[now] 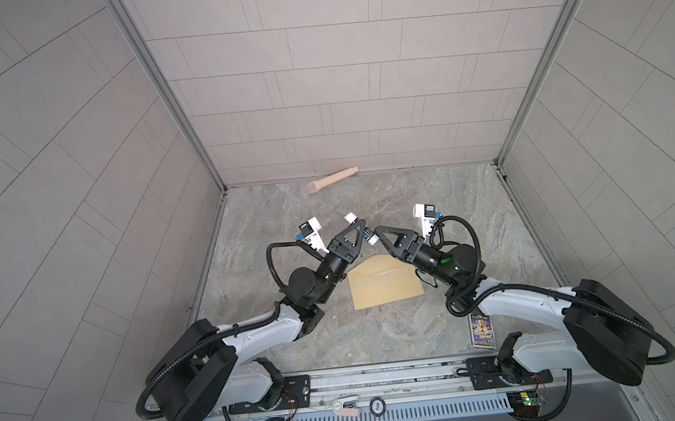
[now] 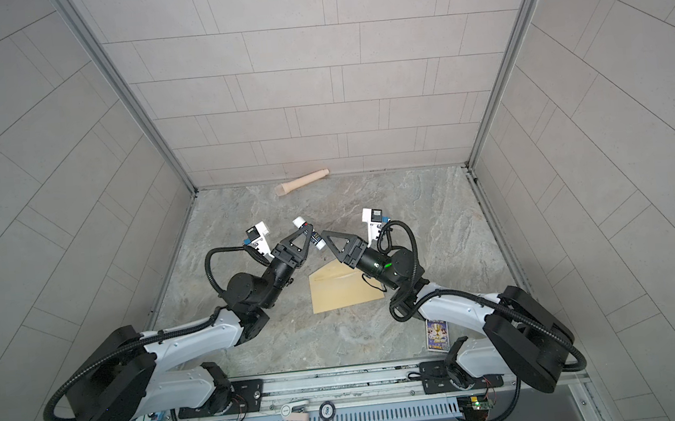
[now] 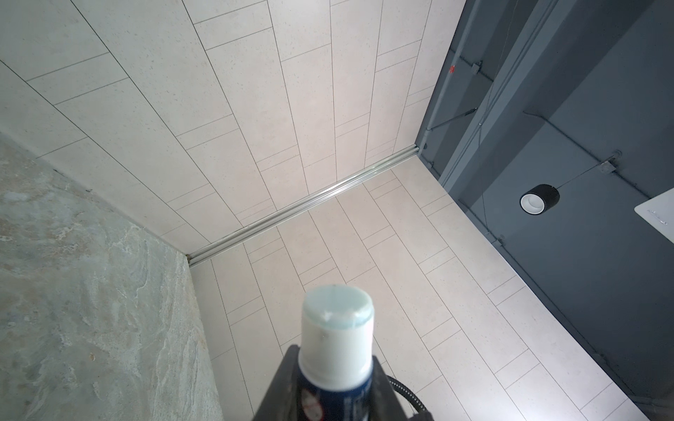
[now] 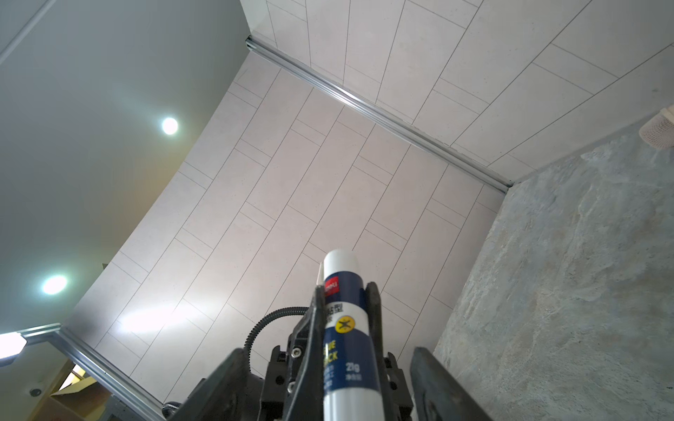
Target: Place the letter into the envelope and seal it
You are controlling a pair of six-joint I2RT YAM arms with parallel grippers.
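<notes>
**Envelope (image 1: 384, 284) flat on table (image 1: 432, 211)**

It lies between the two arms near the table's middle in both top views, its far edge partly hidden under the right arm. Above its far side, the left gripper (image 1: 359, 226) is clamped on a glue stick (image 1: 351, 218). The right gripper (image 1: 379, 233) meets the stick's other end with jaws spread wide, not gripping.
</notes>
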